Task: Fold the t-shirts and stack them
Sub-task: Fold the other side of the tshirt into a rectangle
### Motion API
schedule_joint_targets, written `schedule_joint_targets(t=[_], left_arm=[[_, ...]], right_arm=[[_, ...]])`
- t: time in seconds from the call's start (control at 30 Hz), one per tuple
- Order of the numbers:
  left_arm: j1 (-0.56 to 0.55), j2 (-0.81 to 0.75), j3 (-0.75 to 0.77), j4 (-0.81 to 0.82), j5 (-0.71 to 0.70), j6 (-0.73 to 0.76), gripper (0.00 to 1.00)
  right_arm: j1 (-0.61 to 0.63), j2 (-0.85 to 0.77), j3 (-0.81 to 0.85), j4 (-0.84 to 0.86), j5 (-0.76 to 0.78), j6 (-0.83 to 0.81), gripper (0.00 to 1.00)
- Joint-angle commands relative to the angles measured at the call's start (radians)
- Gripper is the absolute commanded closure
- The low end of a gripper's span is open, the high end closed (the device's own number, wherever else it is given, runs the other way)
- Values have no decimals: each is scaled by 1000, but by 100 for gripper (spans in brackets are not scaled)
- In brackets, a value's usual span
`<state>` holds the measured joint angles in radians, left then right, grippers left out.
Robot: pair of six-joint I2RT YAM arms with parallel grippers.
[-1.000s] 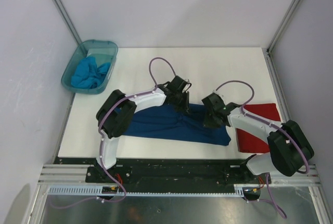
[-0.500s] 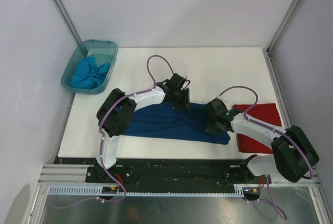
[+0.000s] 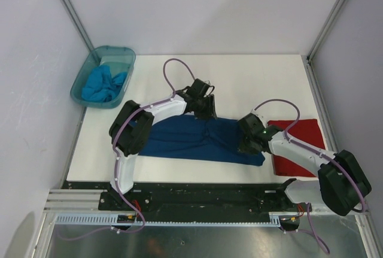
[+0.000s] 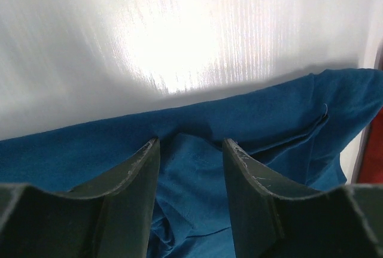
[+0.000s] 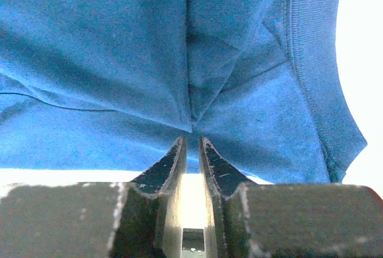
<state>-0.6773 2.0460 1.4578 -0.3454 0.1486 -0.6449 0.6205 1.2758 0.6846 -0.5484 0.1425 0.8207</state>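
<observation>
Top external view shows a dark blue t-shirt (image 3: 179, 141) spread lengthwise across the middle of the white table (image 3: 251, 78). Its near hem runs close to the table's near edge, and its far edge leaves a broad bare strip of table up to the back wall. The left gripper (image 3: 205, 113) sits at the middle of the shirt's far edge. The right gripper (image 3: 248, 144) is down on the shirt's right end. A folded red shirt (image 3: 305, 132) lies flat just beside that end, close to the table's right edge; the right arm covers the gap, so I cannot tell if the two shirts touch. A teal bin (image 3: 81, 81) holding a crumpled light blue cloth (image 3: 100, 85) stands at the far left corner, well apart from the blue shirt. In the left wrist view the fingers (image 4: 146, 171) stand apart, straddling a raised fold just inside the shirt's far edge, with bare white table beyond it. In the right wrist view the fingers (image 5: 175, 156) are nearly together. The cloth's creases gather to a point at their tips, but no fabric is pinched between them. The ribbed hem curves down the right side, with white table showing past it and below the shirt's edge.
</observation>
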Motion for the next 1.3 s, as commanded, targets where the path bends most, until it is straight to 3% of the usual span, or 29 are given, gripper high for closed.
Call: schedule_joint_targets(t=[0.0,0.2,0.53,0.9,1.1,1.27], left_arm=[[4,-73,11,17,4,27,51],[-5,-158,-84,18,42,54,58],[-44,-187,-136,19,67,112,62],[-67,-93,-142,17,102,105,82],[-66,-90,-181,18,83,103,79],[-63,-108,-160,17,92,107,66]], right_arm=[[1,-57,-3,-37,23,29,82],[-24,-140,-4,-102,26,69,77],[-65,-324,-110,-140,-23,201,47],[-71,-333,-177,-100,-73,299,44],[-72,-338,-186,-92,-74,331,40],[-73,-360,-212,-71,-67,399,30]])
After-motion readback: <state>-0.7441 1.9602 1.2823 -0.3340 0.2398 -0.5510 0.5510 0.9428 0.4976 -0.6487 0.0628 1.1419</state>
